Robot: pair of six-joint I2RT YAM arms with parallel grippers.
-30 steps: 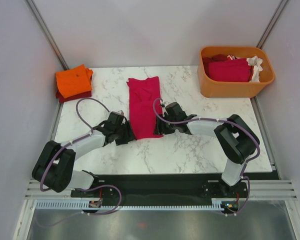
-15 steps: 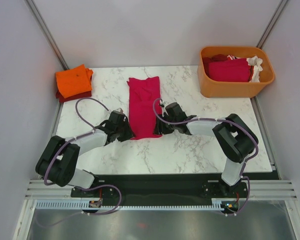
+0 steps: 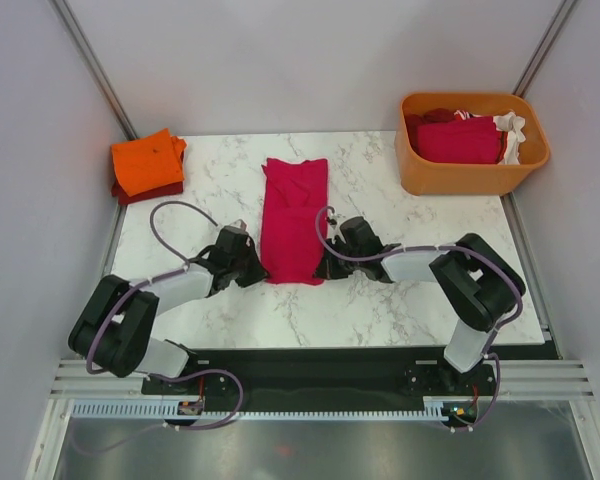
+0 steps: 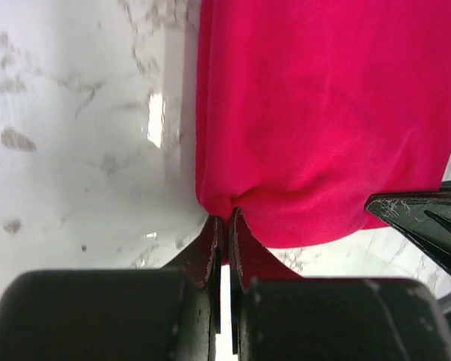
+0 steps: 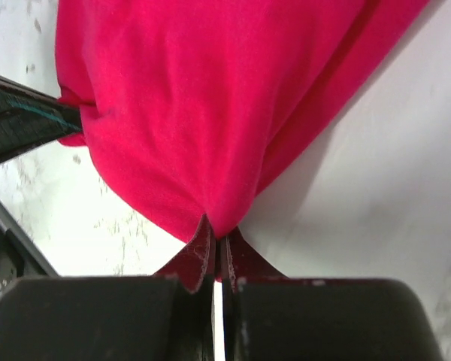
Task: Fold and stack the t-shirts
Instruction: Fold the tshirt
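Observation:
A crimson-pink t-shirt (image 3: 292, 218) lies as a long narrow strip on the middle of the marble table (image 3: 400, 295). My left gripper (image 3: 261, 271) is shut on its near left corner, where the cloth (image 4: 316, 120) bunches at the fingertips (image 4: 227, 218). At the near right corner my right gripper (image 3: 324, 270) is shut on the same shirt (image 5: 210, 105), the fabric pinched at its tips (image 5: 216, 235). A folded orange t-shirt (image 3: 147, 161) sits on a dark red one (image 3: 142, 192) at the table's far left.
An orange plastic tub (image 3: 470, 143) at the far right holds more crimson, dark red and white cloth. Grey walls enclose the table on the left, back and right. Both arms reach inward from the near edge.
Both grippers have closed on the shirt's near corners. The strip has shifted slightly to the right and its near edge is now drawn together between them.

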